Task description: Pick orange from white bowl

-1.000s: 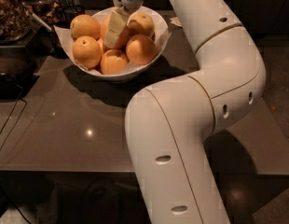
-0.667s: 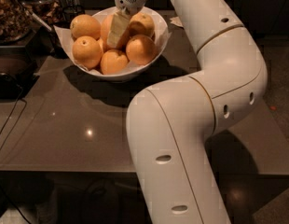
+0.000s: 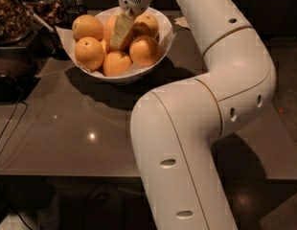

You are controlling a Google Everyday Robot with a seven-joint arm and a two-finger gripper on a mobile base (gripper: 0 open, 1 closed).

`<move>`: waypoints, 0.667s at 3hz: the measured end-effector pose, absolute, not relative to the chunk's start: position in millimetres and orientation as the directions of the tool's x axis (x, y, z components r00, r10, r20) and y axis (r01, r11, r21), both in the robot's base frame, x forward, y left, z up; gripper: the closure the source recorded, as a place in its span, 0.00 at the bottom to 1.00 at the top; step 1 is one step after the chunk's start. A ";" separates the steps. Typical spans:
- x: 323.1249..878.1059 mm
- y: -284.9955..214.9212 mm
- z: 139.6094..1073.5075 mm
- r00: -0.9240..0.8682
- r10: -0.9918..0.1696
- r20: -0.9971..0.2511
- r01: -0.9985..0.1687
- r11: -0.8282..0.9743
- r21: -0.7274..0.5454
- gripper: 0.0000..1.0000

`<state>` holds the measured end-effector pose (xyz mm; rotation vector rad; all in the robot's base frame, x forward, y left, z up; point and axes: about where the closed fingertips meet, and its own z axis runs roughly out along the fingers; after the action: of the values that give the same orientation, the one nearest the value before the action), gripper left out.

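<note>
The white bowl [image 3: 123, 75] stands at the back of the grey table, lined with white paper and holding several oranges. My gripper [image 3: 118, 31] reaches down into the middle of the bowl from above. It is shut on the orange [image 3: 108, 28], an elongated fruit standing a little higher than the rest, with one pale finger [image 3: 121, 30] across its right side. The other finger is hidden behind the fruit. Rounder oranges lie around it at the left [image 3: 89, 53], front [image 3: 117, 63] and right [image 3: 145, 50].
My white arm [image 3: 187, 128] bends across the right half of the view. A dark container of nuts [image 3: 12, 13] and a black appliance [image 3: 9, 80] stand at the left. A cable [image 3: 9, 128] runs over the table [image 3: 67, 128] by its left edge.
The gripper has shifted slightly in the bowl. The elongated orange still shows beside the finger and stands no higher than before.
</note>
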<state>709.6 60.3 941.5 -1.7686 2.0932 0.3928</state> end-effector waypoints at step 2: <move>704.5 60.7 986.5 -0.048 -0.811 -0.583 -0.983 0.142 -0.117 1.00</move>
<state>704.5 60.7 986.5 -1.7130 1.9036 0.4303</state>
